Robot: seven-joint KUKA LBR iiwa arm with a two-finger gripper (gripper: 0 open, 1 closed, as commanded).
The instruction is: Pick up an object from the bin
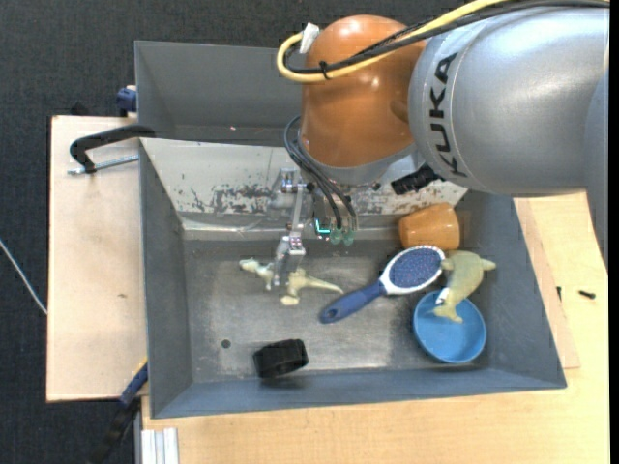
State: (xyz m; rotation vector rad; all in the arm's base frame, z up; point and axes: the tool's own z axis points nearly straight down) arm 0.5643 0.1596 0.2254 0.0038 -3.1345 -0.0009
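My gripper [283, 276] reaches down into the middle of the bin, its tips right at a small cream-coloured toy dinosaur [308, 284] that lies on the bin floor. The fingers stand close about the toy's left part. Just right of it lies a blue-handled brush [385, 284] with a white oval head, pointing up to the right.
An orange rounded block [430, 226] rests by the right wall. A blue bowl [451, 333] sits at the lower right with a pale yellow-green toy animal [461, 278] leaning on its rim. A black ring-like piece [280, 358] lies near the front wall. The arm and its orange cover hang over the bin's back.
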